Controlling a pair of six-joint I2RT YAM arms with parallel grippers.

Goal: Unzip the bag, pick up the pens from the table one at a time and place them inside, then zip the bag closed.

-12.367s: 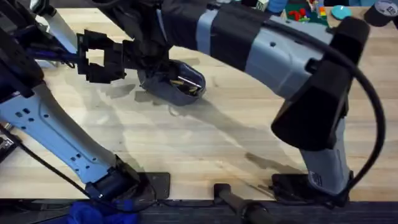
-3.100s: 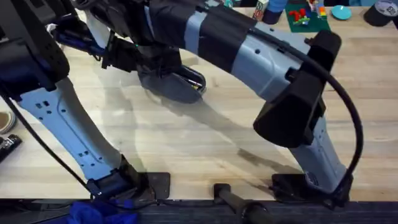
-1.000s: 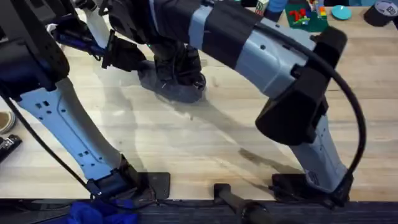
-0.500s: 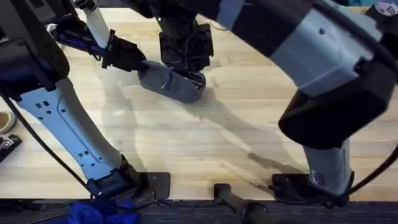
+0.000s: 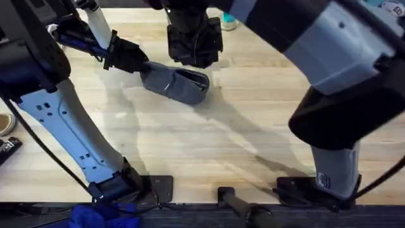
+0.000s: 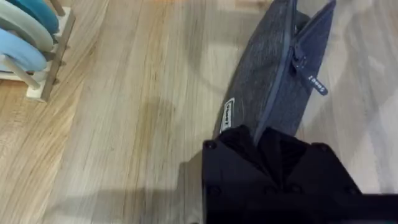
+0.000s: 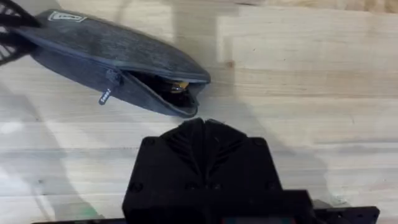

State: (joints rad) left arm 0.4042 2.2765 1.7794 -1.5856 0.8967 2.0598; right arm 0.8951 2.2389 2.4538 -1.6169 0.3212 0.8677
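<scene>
Pulling the right gripper [image 5: 193, 44] up and back from the bag [image 5: 172, 85], after reaching down into its open mouth a second ago. Keeping its fingers [image 7: 202, 134] pressed together with nothing between them, hovering just above the open end. Pinching the bag's closed end tight with the left gripper [image 5: 140, 63], exactly as half a second ago, holding it raised off the table [image 5: 221, 145].

Lying slantwise at the table's far middle, with the zipper still parted at the end nearer the right gripper. Glimpsing something slim and glinting inside that mouth, most likely the pen [image 7: 173, 87], though too shadowed to say for sure. Seeing no other pen lying loose on the wood nearby.

Judging from this: finishing the loading, moving on to closing. Needing next to catch the small pull tab [image 7: 106, 95], sitting partway along the zipper, and draw it toward the gaping end while holding the far end steady.
</scene>
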